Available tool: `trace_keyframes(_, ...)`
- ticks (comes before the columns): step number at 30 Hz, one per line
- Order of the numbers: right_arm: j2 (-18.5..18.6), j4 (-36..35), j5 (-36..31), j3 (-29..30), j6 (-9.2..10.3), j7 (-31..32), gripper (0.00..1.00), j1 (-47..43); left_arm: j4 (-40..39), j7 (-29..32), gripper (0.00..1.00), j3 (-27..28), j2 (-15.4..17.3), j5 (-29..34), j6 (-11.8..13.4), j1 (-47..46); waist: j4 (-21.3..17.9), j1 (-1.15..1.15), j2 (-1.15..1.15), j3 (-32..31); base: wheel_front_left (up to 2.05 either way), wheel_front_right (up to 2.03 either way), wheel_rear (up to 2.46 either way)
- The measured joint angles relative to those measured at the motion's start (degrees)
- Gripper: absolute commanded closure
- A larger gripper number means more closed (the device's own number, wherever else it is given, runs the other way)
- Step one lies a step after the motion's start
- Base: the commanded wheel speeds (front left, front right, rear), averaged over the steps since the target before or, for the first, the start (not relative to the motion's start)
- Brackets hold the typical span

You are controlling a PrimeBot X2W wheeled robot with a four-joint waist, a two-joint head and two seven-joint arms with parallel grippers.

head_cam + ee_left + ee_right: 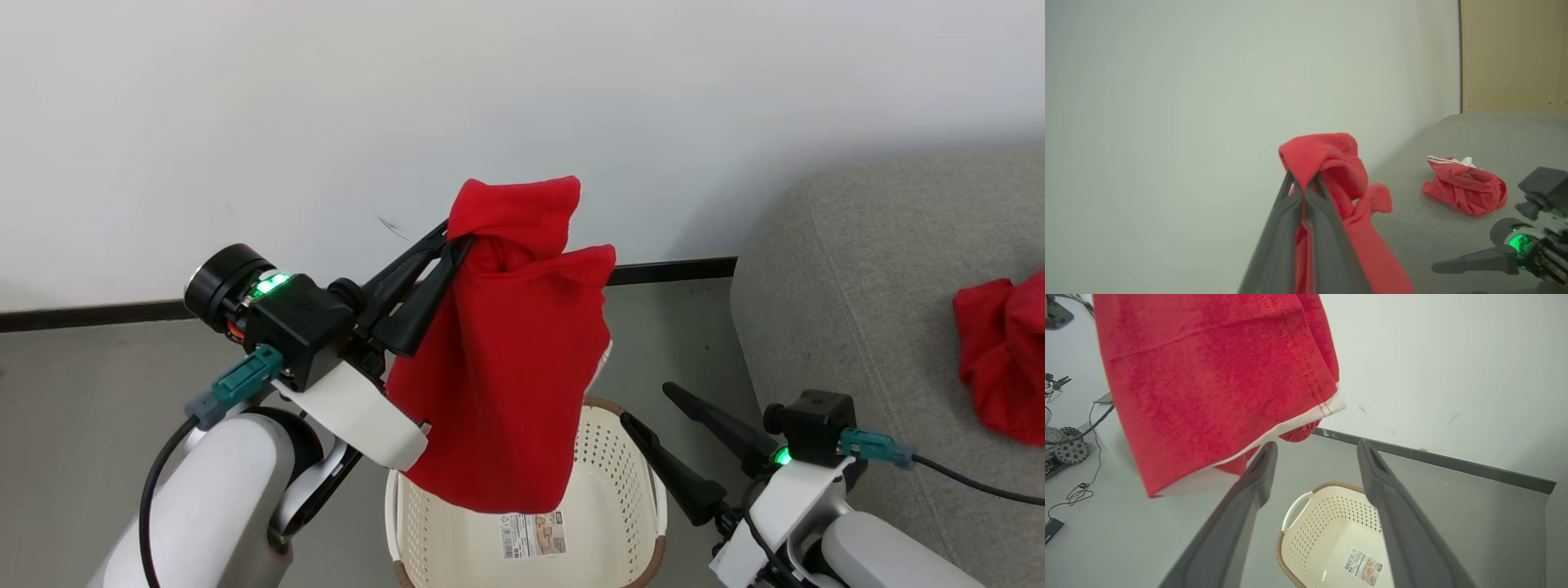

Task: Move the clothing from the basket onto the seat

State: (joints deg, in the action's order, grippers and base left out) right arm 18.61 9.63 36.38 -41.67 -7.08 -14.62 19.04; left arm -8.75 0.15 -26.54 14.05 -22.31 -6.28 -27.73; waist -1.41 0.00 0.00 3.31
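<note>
My left gripper [459, 242] is shut on a red piece of clothing [506, 359] that hangs high above the cream basket [616, 482]. In the left wrist view the gripper [1301, 184] pinches the clothing's [1327, 157] top fold. The basket's [1327, 514] inside shows a label on its bottom. My right gripper [651, 408] stands open to the right of the basket, fingers apart and bare; in the right wrist view this gripper [1316, 451] sits just below the hanging clothing [1208, 379] with its white trim. A second red garment [1002, 355] lies on the grey seat [857, 269].
A white wall with a dark baseboard [678, 269] runs behind the basket. The floor [82, 408] is grey. Cables and wheeled equipment [1067, 449] lie at the far left in the right wrist view. A tan panel [1511, 57] stands beyond the seat.
</note>
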Motion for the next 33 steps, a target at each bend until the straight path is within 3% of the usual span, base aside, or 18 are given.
trace_keyframes(8,1.27,-2.78,7.6,-3.77,0.0,0.0,0.0,0.12,-1.83,2.07,1.0,-1.7,-0.05,-0.36,-0.12,-0.92,1.68,0.0,0.0,-0.92,0.0,0.0,0.0)
trace_keyframes(24,8.45,-5.05,15.55,-4.33,0.01,0.0,0.0,3.02,-5.46,3.57,1.0,-3.81,-0.54,-1.0,-0.49,-1.33,3.9,0.0,0.0,-2.43,0.0,0.0,0.0)
trace_keyframes(33,13.32,-6.23,14.6,-12.78,0.01,0.0,0.0,7.85,-7.01,4.56,1.0,-4.86,-0.71,-1.9,-0.51,-1.33,4.71,0.0,0.0,-2.89,0.0,0.0,0.0)
